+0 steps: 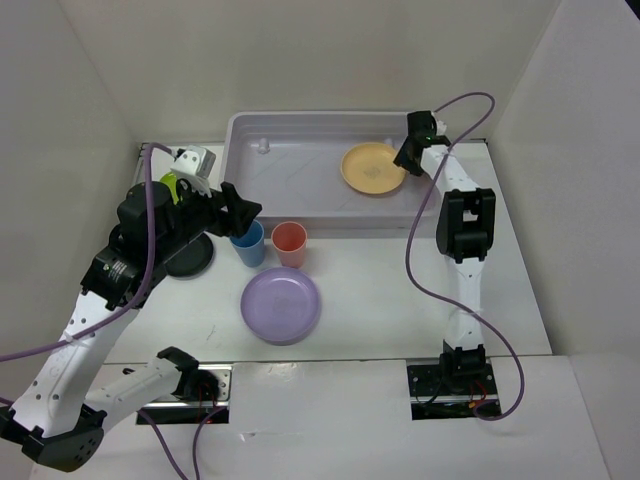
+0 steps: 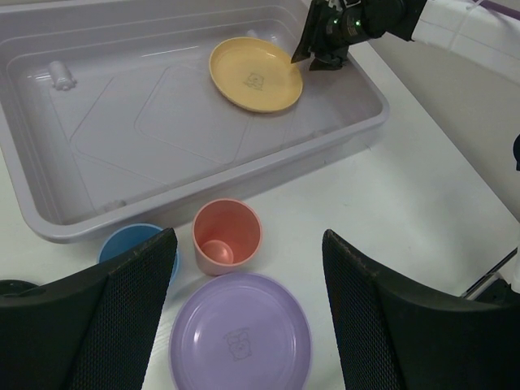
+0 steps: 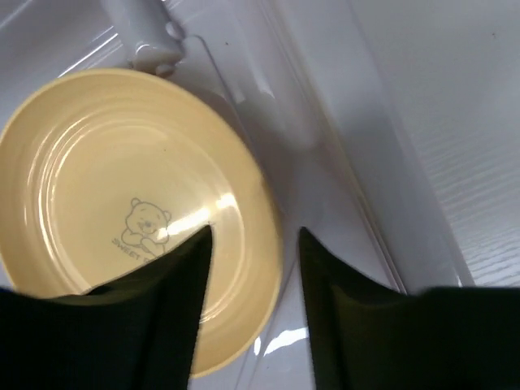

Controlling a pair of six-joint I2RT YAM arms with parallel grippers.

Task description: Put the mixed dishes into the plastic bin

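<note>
The right gripper's (image 3: 253,236) two black fingers stand apart. One is over the round orange-yellow plastic plate (image 3: 122,203) and one is just past its rim.

The plate is smooth and shiny, with soft rings and a little bear drawn in the middle. It lies flat inside the big, shallow, grey plastic bin (image 1: 300,118), near the bin's far right corner. The bin has round corners and a wide rim. It sits at the far edge of the white table (image 1: 380,290).

The left gripper's (image 2: 248,236) fingers are spread wide and hold nothing. Their inner sides look bumpy, like a net. Under them a coral-pink plastic cup (image 2: 227,236) and a blue plastic cup (image 2: 130,244) stand upright, side by side, just beside the bin's near wall. A round lavender plastic plate (image 2: 240,341) lies flat, closer to the table's near edge.
</note>
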